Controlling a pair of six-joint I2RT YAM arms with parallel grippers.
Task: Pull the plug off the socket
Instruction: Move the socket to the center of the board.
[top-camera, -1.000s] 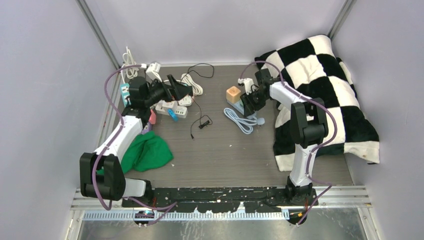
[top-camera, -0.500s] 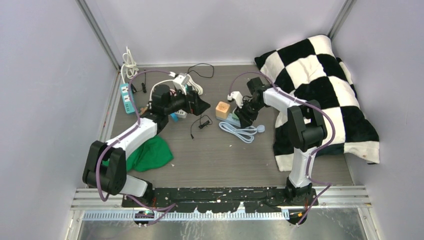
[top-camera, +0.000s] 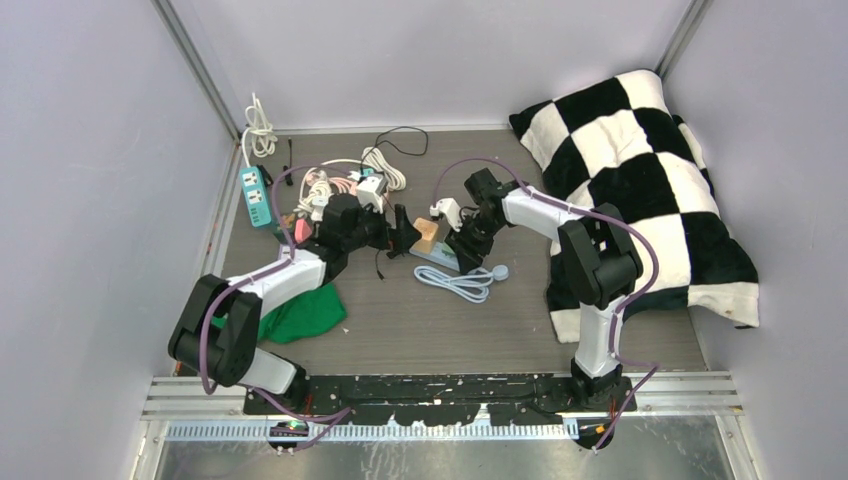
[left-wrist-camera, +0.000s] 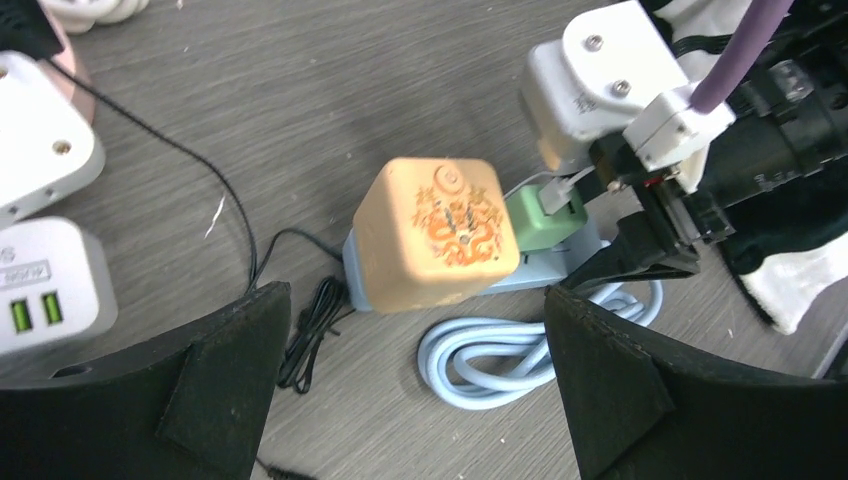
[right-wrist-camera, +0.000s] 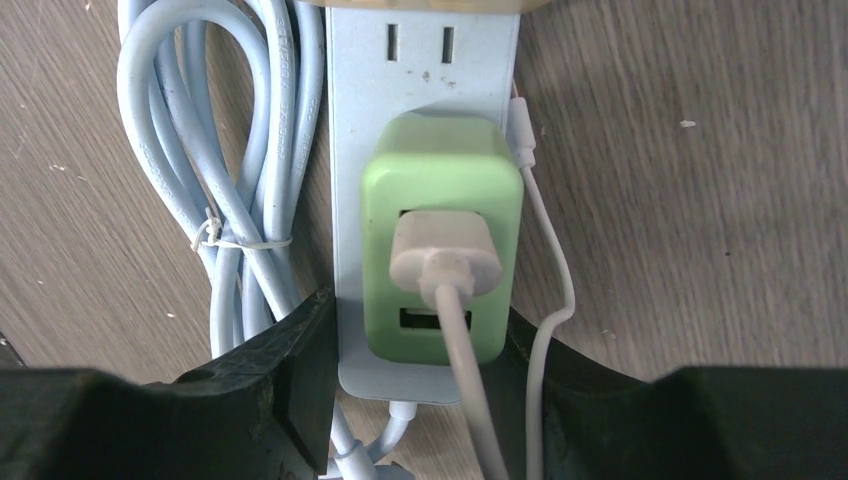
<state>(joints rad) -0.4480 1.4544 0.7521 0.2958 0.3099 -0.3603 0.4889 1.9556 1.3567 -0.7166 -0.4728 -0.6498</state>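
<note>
We are holding our left fingers (left-wrist-camera: 215, 380) released and spread wide, one on each side of the orange plug (left-wrist-camera: 435, 235), and they are not touching it. The plug is a cube with a printed pattern. It is sitting in one end of the light blue power strip (right-wrist-camera: 425, 90), which is lying on the tabletop (left-wrist-camera: 300, 100) near the middle. Our right fingers (right-wrist-camera: 290, 380) are grasping the strip by its two long edges at the other end, on both sides of the green charger (right-wrist-camera: 440, 190) that is plugged in there. A white cable (right-wrist-camera: 455, 300) is going into the upper port of this charger. The strip's own cord (right-wrist-camera: 230, 170) is lying coiled and tied just beside the strip. A thin black wire (left-wrist-camera: 310, 330) is lying close to the plug.
</note>
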